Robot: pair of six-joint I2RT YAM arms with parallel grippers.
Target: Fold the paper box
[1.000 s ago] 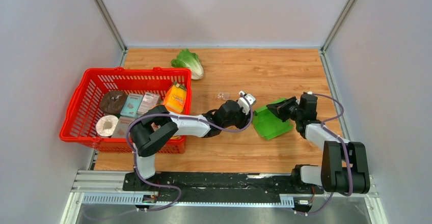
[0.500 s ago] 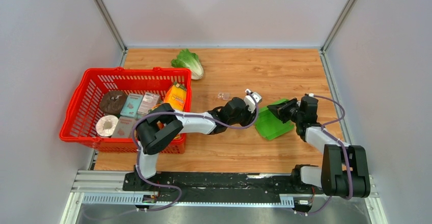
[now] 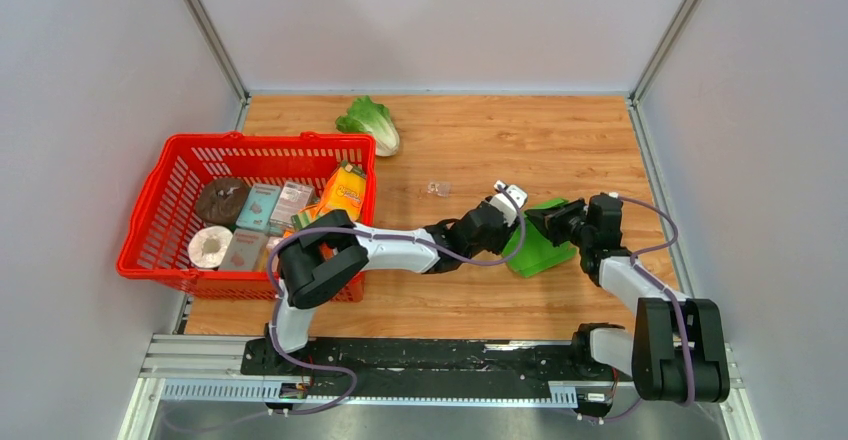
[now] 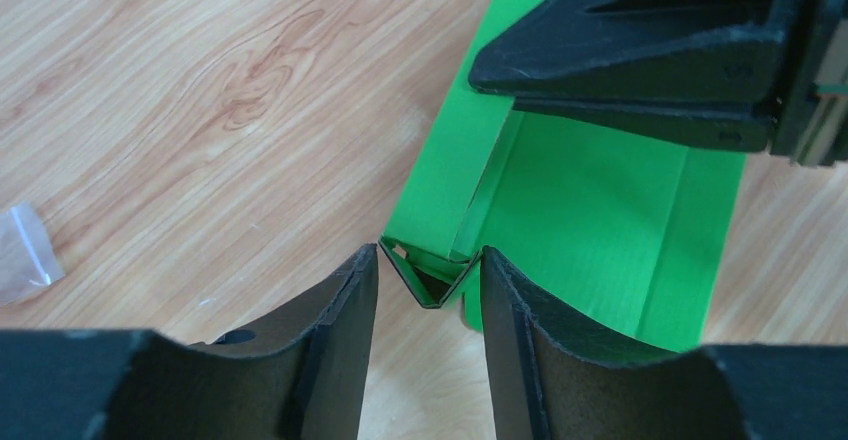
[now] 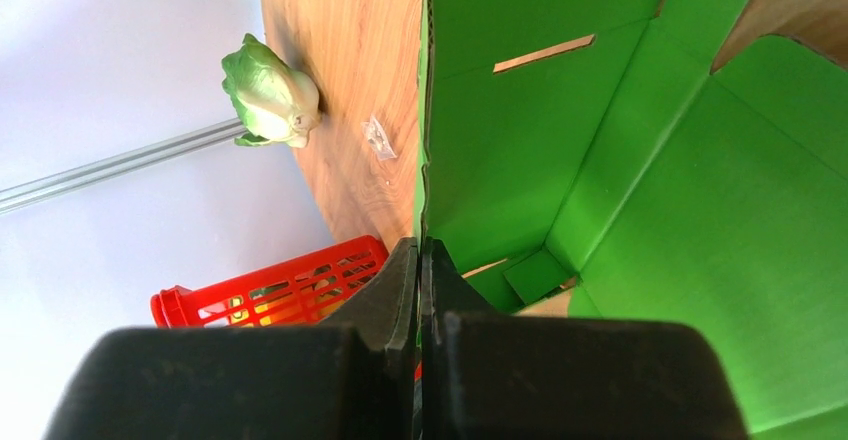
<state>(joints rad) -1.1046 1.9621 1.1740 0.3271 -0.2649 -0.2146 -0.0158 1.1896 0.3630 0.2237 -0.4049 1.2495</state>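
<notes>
left gripper [image 4: 428, 262] slid right, jaws now spread astride corner tab of paper box [image 3: 541, 250] (not pinching yet, I think). right gripper [image 5: 420, 252] clamps box wall, right side of desk [image 3: 500, 140]. corner tuck next.

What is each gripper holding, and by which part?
Right gripper: the paper box, by the edge of a side panel. Left gripper: around a folded corner; grip cannot be told.

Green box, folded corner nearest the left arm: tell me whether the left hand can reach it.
Probably yes. The open left hand has the folded corner of the box right between its fingertips, nothing in the way; the right hand pinches a wall farther along, clear of it.
</notes>
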